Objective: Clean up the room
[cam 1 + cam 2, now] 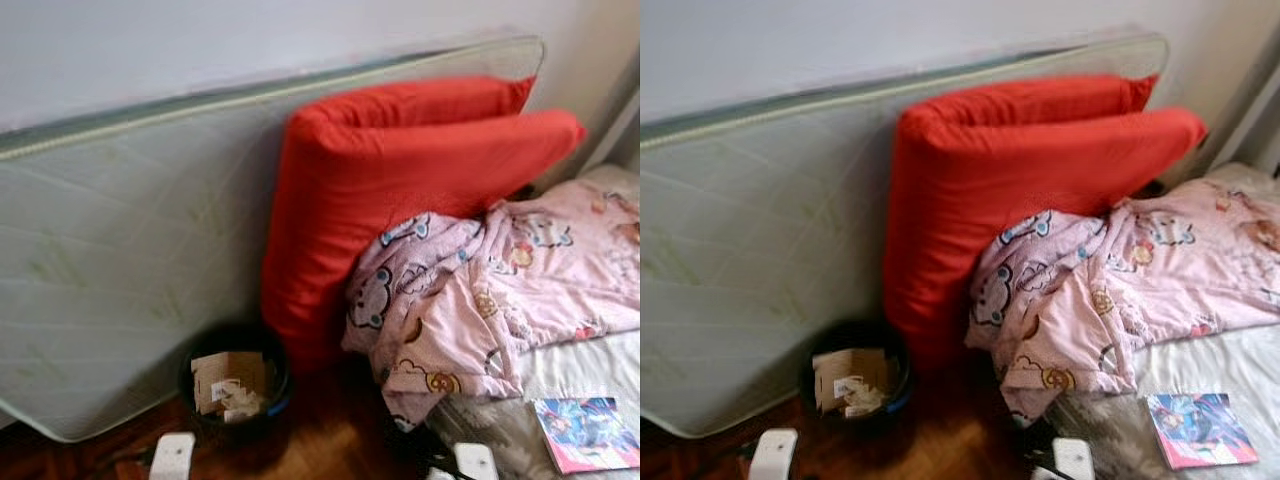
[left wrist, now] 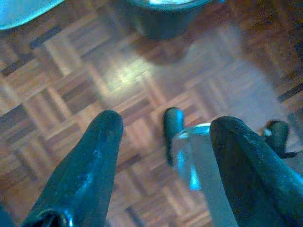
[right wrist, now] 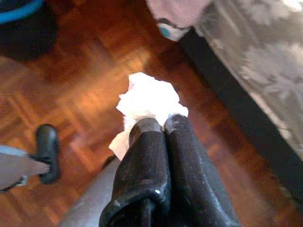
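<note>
- White crumpled tissue (image 3: 150,101) is sitting pinched at the tips of my right fingers (image 3: 156,124), above the parquet floor (image 3: 85,94).
- The black bin (image 1: 236,385) is lying ahead and left, nearer my left fingers (image 2: 111,130), which are spread wide and empty.

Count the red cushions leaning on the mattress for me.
1: the cushion stands on the floor against the mattress; it is folded double. More may be hidden behind.

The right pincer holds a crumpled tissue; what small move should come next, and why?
Probably carry the right pincer, shut on the white tissue, toward the black bin. The bin stands open on the floor nearby and already holds cardboard scraps.
</note>
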Controlling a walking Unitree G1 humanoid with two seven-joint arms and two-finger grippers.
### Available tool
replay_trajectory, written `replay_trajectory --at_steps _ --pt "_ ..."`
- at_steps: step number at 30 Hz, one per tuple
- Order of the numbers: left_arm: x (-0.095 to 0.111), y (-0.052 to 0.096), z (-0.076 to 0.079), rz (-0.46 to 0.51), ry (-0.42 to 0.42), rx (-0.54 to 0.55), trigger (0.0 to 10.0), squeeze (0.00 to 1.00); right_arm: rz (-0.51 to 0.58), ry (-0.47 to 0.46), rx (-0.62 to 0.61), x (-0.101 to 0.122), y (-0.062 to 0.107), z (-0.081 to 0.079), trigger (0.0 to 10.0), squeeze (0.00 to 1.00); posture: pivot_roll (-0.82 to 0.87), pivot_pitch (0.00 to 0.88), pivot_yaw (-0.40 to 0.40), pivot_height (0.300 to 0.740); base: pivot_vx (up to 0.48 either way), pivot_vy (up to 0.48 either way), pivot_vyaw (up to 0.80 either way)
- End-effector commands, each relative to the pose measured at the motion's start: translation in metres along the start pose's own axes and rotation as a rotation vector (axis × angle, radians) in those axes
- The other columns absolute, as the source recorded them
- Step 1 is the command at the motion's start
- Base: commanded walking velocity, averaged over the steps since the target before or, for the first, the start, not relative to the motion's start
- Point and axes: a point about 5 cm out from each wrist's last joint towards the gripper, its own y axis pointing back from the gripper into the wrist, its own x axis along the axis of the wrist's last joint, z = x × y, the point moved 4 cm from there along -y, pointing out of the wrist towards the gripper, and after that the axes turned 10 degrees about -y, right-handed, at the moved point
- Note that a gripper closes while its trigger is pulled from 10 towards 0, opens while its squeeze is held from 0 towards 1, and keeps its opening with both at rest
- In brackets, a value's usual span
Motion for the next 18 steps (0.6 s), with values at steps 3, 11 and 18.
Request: replay_trajectory --at_steps 3,11,18 --pt "0.003 -0.001 0.0059 0.005 -0.01 -0.017 10.0 0.0 0.002 0.001 -0.025 0.0007 0.0014 0.0097 10.0 0.0 -0.05 0.0 -0.054 0.74 0.0 0.352 0.0" --pt "0.0032 -0.001 0.006 0.005 -0.011 -0.017 10.0 0.0 0.003 -0.001 -0.024 0.0009 0.0014 0.0097 10.0 0.0 -0.05 0.0 -0.054 0.74 0.0 0.349 0.0" --pt "0.0032 -0.001 0.0059 0.005 -0.012 -0.017 10.0 0.0 0.003 0.001 -0.024 0.001 0.0013 0.0096 10.0 0.0 -0.05 0.0 -0.054 0.74 0.0 0.34 0.0"
